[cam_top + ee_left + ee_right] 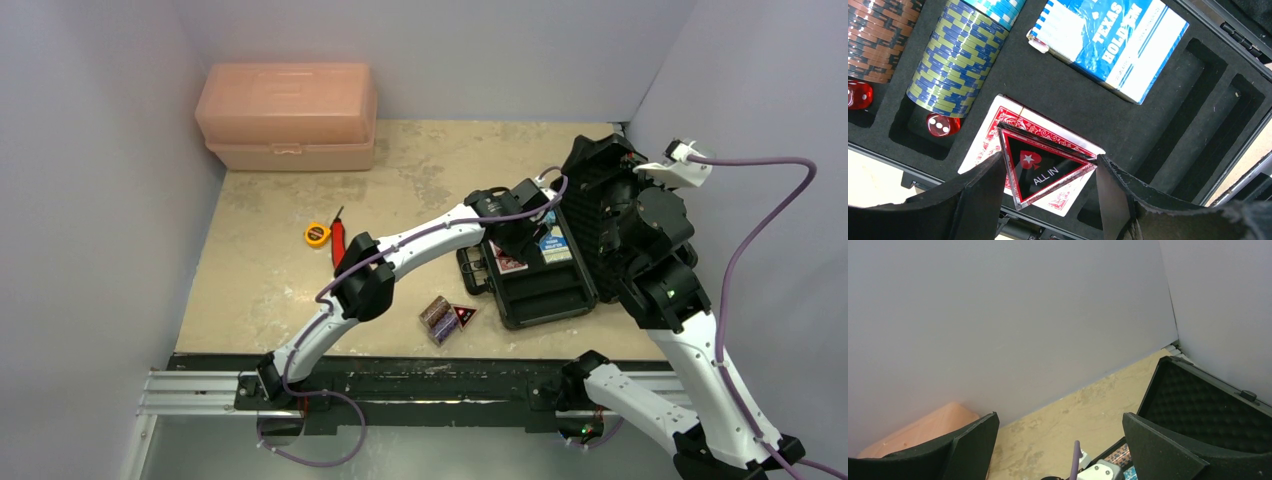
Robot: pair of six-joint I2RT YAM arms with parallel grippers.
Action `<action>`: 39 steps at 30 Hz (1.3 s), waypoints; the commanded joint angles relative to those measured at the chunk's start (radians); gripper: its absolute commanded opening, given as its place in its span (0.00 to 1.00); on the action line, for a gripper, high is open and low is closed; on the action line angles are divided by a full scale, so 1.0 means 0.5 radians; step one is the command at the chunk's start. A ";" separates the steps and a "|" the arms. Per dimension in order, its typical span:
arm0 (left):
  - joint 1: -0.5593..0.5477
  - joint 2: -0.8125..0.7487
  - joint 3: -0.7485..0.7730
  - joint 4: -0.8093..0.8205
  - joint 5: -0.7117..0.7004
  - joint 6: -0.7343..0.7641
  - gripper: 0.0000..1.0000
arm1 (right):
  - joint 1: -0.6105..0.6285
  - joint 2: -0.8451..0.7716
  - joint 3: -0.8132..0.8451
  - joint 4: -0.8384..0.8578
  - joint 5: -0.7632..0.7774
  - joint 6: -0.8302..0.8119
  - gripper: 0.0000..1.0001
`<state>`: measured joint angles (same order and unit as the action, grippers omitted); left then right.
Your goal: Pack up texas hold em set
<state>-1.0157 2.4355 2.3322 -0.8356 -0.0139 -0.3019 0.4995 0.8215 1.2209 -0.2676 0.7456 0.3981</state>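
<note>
The black foam-lined case (545,285) lies open at the table's right, its lid (1208,405) upright. In the left wrist view it holds chip stacks (955,60), a blue card deck (1113,42), a red card deck (993,135) and two red dice (942,125). My left gripper (1049,159) is shut on a black-red triangular "ALL IN" token (1033,170), just above the red deck. Another triangular token (463,317) and two short chip stacks (437,318) lie on the table in front of the case. My right gripper (1060,420) is open beside the lid, holding nothing.
A large peach plastic box (288,115) stands at the back left. A yellow tape measure (318,234) and a red folding knife (340,240) lie left of centre. Walls close in the table on three sides. Long foam slots (1198,115) in the case hold nothing.
</note>
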 commanded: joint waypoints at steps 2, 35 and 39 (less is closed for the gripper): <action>-0.012 0.028 0.083 0.044 -0.003 0.038 0.02 | 0.013 -0.020 -0.012 0.083 -0.003 -0.041 0.99; -0.012 -0.461 -0.332 0.180 -0.092 0.090 0.80 | 0.013 0.044 0.032 0.039 -0.070 0.023 0.99; -0.013 -0.606 -0.500 0.191 -0.161 0.063 0.80 | 0.013 0.051 0.016 0.033 -0.087 0.035 0.99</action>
<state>-1.0176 2.2711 2.1407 -0.7887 -0.0494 -0.2691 0.5022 0.8467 1.2186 -0.2646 0.7139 0.4038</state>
